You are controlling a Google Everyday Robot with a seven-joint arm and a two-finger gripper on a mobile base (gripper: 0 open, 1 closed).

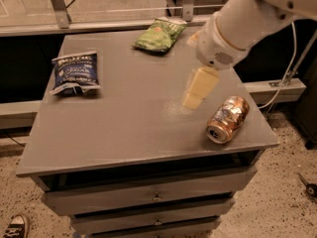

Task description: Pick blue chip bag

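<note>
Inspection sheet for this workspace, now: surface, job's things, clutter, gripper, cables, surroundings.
Surface: grey cabinet top, drawers beneath.
Job's things: blue chip bag lies flat near the far left corner, untouched.
Clutter: green chip bag at the far edge; can on its side near the front right.
Gripper: gripper hangs over the right-middle of the top, between green bag and can, well apart from the blue bag.
Cables: white cable hangs at right.
Surroundings: speckled floor; shoe lower left.
</note>
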